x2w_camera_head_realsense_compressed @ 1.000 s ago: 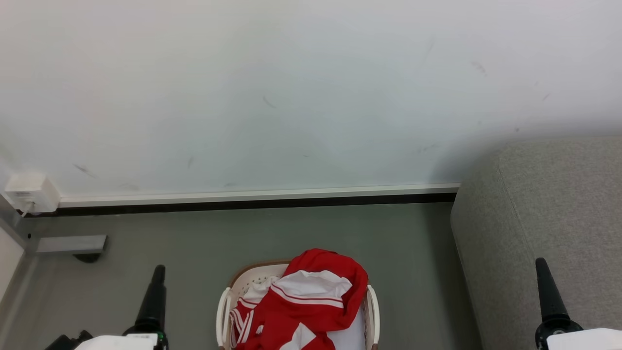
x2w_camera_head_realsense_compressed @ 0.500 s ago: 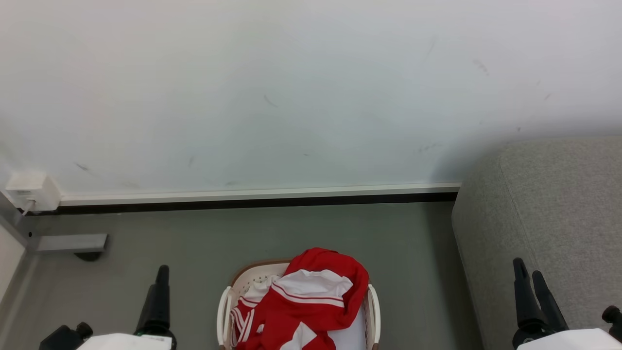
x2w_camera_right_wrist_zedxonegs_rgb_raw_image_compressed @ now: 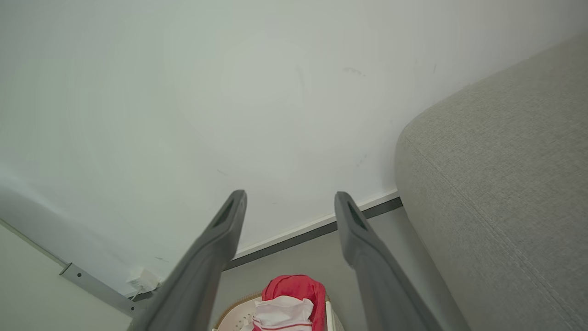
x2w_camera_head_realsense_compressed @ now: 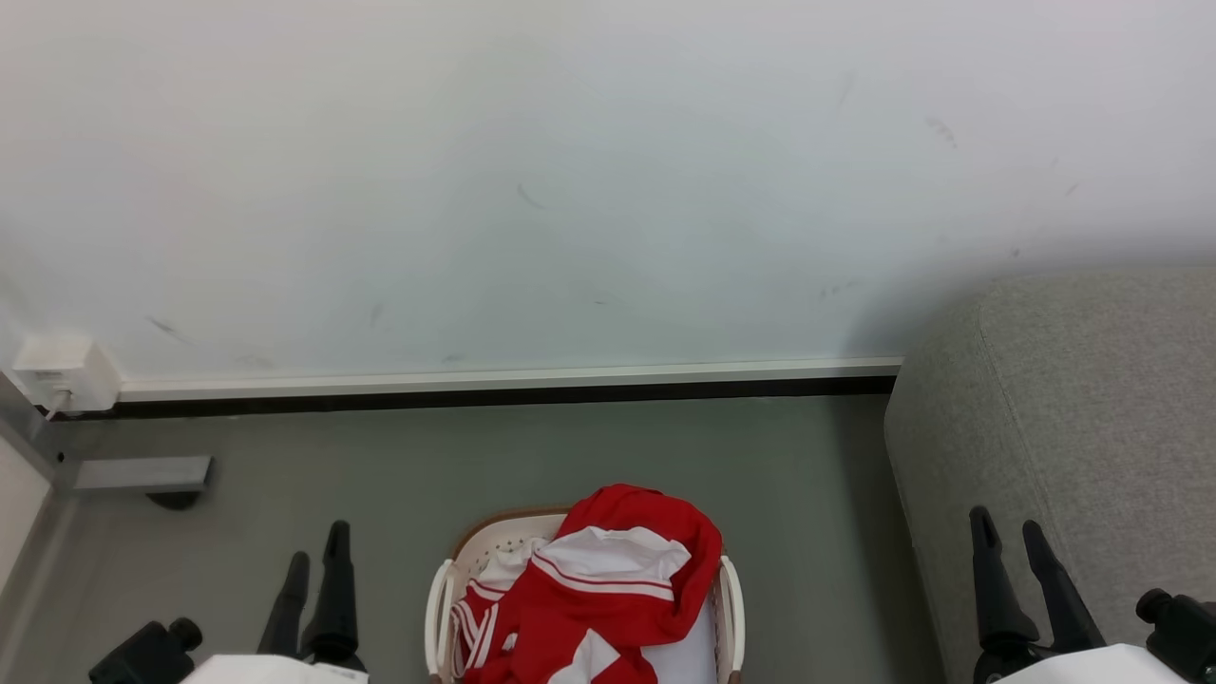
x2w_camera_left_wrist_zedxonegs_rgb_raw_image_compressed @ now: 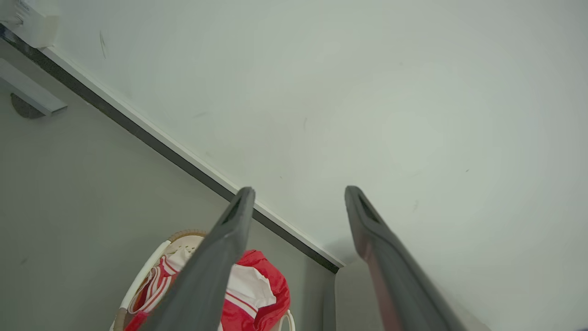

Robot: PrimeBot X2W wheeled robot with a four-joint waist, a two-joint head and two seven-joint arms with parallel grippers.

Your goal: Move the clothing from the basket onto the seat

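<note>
Red and white clothing [x2w_camera_head_realsense_compressed: 598,589] is heaped in the cream basket [x2w_camera_head_realsense_compressed: 440,598] on the floor at the bottom centre of the head view. The grey seat [x2w_camera_head_realsense_compressed: 1092,408] rises to the right of it. My left gripper [x2w_camera_head_realsense_compressed: 316,551] stands open at the lower left, left of the basket and apart from it. Over the seat's front edge at the lower right, my right gripper [x2w_camera_head_realsense_compressed: 1007,532] is open and empty. In the left wrist view the clothing [x2w_camera_left_wrist_zedxonegs_rgb_raw_image_compressed: 257,294] lies behind the open left gripper [x2w_camera_left_wrist_zedxonegs_rgb_raw_image_compressed: 298,195]. The right wrist view shows the clothing [x2w_camera_right_wrist_zedxonegs_rgb_raw_image_compressed: 294,299] below the open right gripper [x2w_camera_right_wrist_zedxonegs_rgb_raw_image_compressed: 290,200], beside the seat [x2w_camera_right_wrist_zedxonegs_rgb_raw_image_compressed: 505,174].
A white wall [x2w_camera_head_realsense_compressed: 570,190] with a skirting board [x2w_camera_head_realsense_compressed: 494,385] runs behind the basket. A white socket box [x2w_camera_head_realsense_compressed: 62,375] and a grey metal bracket [x2w_camera_head_realsense_compressed: 142,472] sit at the far left. Grey floor [x2w_camera_head_realsense_compressed: 570,456] lies between the wall and the basket.
Both grippers have turned about their wrists, so each now shows two spread fingers instead of one. The right gripper has shifted left; the left has shifted slightly right. The clothing has not moved.
</note>
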